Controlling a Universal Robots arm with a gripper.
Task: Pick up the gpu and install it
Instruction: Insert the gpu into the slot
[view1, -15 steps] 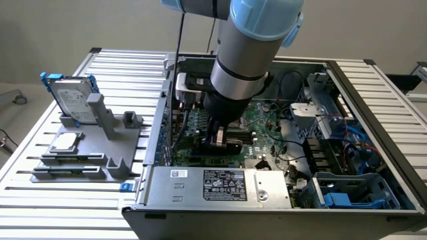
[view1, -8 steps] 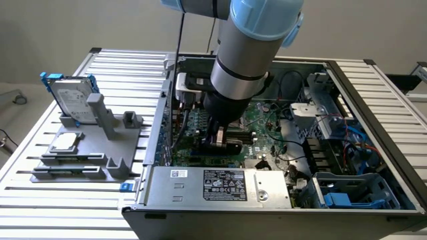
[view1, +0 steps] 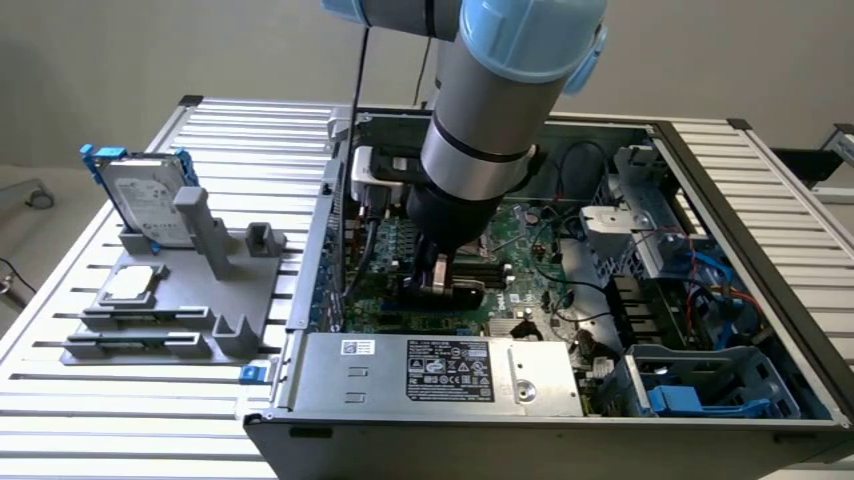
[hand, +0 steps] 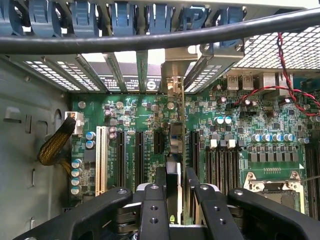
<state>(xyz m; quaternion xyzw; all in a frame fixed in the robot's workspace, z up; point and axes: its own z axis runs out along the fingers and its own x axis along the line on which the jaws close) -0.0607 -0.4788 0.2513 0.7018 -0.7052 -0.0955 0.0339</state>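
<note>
**Thin Card On Its Edge Inside The Computer**

We see the big open computer case in the middle of the exterior view. The gripper is low inside it. In the wrist view its jaws are open only a little, and they look closed on the gpu.

The gpu stands on its edge over the motherboard. Its silver bracket is at the back wall of the case.

We think the gpu is light and stiff but easy to hurt. It is best held by its flat sides near the top edge, not by its tiny parts.

A thick black cable crosses close by. Long card slots sit tight on both sides of the gpu. Thin red wires hang near.
</note>
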